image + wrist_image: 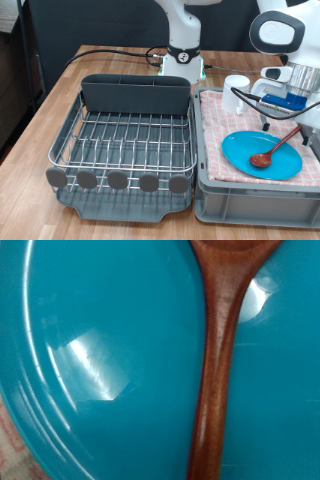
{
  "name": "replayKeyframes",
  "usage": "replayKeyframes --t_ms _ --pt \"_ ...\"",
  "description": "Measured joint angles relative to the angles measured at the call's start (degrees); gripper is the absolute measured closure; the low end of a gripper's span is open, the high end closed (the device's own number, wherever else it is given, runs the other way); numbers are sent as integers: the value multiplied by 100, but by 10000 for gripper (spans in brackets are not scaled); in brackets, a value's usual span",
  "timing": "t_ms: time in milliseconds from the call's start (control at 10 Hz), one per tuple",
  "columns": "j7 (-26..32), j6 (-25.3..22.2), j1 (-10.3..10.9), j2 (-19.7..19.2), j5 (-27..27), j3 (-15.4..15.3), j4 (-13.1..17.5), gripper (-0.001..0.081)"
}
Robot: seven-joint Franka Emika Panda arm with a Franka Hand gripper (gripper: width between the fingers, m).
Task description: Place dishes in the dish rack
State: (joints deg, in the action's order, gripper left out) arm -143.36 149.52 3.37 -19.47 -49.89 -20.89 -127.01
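Observation:
The light-blue plate (240, 150) lies on the pink checked cloth in the light grey bin at the exterior view's right. The brown wooden spoon (275, 148) rests across the plate, its handle pointing up towards my gripper (287, 118). The gripper hangs just above the handle's end. The wrist view is filled by the plate (100, 340) and the spoon handle (220, 350), very close; no fingers show there. The white cup (236, 86) stands at the bin's far corner. The dish rack (120, 182) sits at the exterior view's left with nothing on its wire grid.
The rack's tall grey utensil compartment (135, 93) is at its far side. The light grey bin (250, 200) stands right beside the rack. The pink checked cloth (215, 125) covers the bin. The robot base (182, 55) and cables are behind, on a wooden table (40, 125).

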Motion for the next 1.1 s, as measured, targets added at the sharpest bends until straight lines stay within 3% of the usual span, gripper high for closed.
replayKeyframes --t_ms 900,1000,1100 --pt "-645 89 125 -229 -480 228 3 4" --pt "-655 89 143 -231 -521 254 4 212" --pt "-661 97 157 -231 -547 278 5 212"
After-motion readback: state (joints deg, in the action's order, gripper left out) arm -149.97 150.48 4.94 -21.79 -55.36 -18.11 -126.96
